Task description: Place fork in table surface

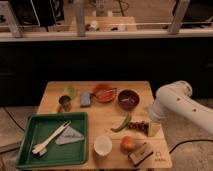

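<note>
The end effector (152, 124) is hanging low at the right edge of the table (102, 114), tucked under the bulky white arm (172, 99) that is curving in from the right, and I cannot tell whether it is open or closed because the arm is covering it. The fork (49, 141) is lying well apart from the end effector, far off to its left as the camera sees it, resting diagonally inside the green tray (24, 150) at the table's near left corner. A grey cloth (70, 136) is sitting in that same tray, just beside the fork on the side towards the end effector. Closest to the end effector, a small cluster of dark brown pieces (139, 126) is lying just to its left, and a green pod (121, 123) is lying a little further left again. Nearer the camera than the end effector, an orange fruit (128, 144) is sitting beside a white cup (102, 146), with a small box-like item (140, 154) at the table's front edge. Beyond the end effector, towards the back of the table, a dark bowl (128, 99) is standing near it, then an orange-red plate (104, 92), a blue sponge (86, 98), a metal cup (65, 103) and a small green cup (70, 90) are lining up further and further to its left.
</note>
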You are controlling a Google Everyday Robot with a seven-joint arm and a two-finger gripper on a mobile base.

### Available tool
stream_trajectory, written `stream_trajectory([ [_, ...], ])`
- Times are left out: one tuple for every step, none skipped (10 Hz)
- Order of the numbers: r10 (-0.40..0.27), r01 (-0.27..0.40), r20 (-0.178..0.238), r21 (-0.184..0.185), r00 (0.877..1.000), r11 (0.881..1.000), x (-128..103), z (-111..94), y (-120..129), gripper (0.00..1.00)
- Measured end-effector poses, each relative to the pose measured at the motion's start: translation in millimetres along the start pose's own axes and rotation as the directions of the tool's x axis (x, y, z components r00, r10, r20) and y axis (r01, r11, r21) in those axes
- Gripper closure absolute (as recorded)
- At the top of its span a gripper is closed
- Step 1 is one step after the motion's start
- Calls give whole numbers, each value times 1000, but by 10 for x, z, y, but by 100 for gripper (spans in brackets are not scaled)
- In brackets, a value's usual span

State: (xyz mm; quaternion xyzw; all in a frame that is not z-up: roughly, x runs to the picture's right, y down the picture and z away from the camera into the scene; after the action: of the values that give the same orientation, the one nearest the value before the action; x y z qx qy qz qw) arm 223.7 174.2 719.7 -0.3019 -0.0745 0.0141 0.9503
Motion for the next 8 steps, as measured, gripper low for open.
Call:
stream_trajectory([
  [6,-6,9,-1,1000,1000,22,-15,-3,20],
  [7,-7,22,5,1000,1000,74,-60,-24,20],
  [-9,9,30,17,1000,1000,110,-127,-73,20],
  [-35,34,37,33,999,999,73,-197,-143,20],
  [-65,62,41,51,997,997,-7,-274,-242,20],
  [-95,92,47,67,994,994,-141,-346,-351,20],
  [-136,132,55,80,989,988,-351,-383,-473,20],
  [-156,151,59,88,986,985,-461,-394,-533,20],
])
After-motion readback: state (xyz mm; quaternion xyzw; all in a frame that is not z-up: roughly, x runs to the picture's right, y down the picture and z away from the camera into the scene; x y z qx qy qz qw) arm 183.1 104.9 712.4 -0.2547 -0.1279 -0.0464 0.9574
